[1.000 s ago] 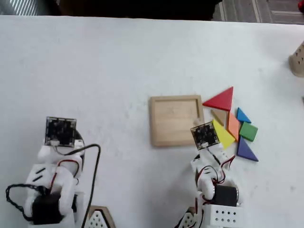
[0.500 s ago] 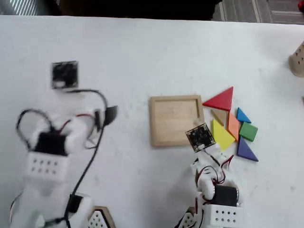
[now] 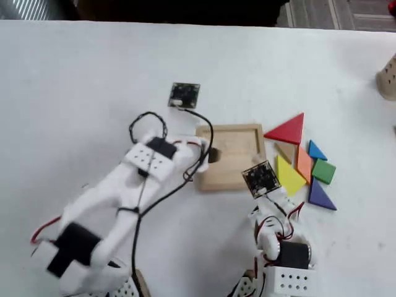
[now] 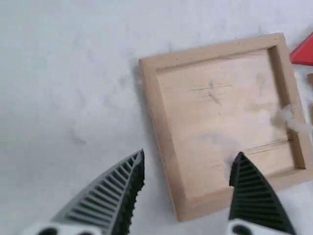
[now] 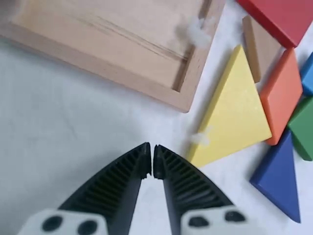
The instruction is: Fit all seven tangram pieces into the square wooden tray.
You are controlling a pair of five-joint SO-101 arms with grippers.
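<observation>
The square wooden tray (image 3: 228, 128) lies empty mid-table. To its right sit the loose pieces: red triangle (image 3: 288, 129), tan piece (image 3: 284, 150), yellow triangle (image 3: 291, 174), orange parallelogram (image 3: 304, 164), small blue triangle (image 3: 316, 150), green square (image 3: 323, 171) and purple triangle (image 3: 320, 195). My left gripper (image 4: 190, 156) is open, its fingers straddling a corner of the tray (image 4: 160, 122); from above it (image 3: 209, 157) hangs over the tray's left side. My right gripper (image 5: 150, 155) is shut and empty, just off the tray's rim (image 5: 98, 67), beside the yellow triangle (image 5: 234, 112).
A pegged wooden block (image 3: 388, 77) stands at the table's right edge. Another wooden piece (image 3: 133, 284) lies at the front edge between the arm bases. The left arm's body and cable stretch diagonally from the front left to the tray.
The left arm has swung from the table's left side across to the tray, its gripper now over the tray's left edge. The right arm has barely shifted.
</observation>
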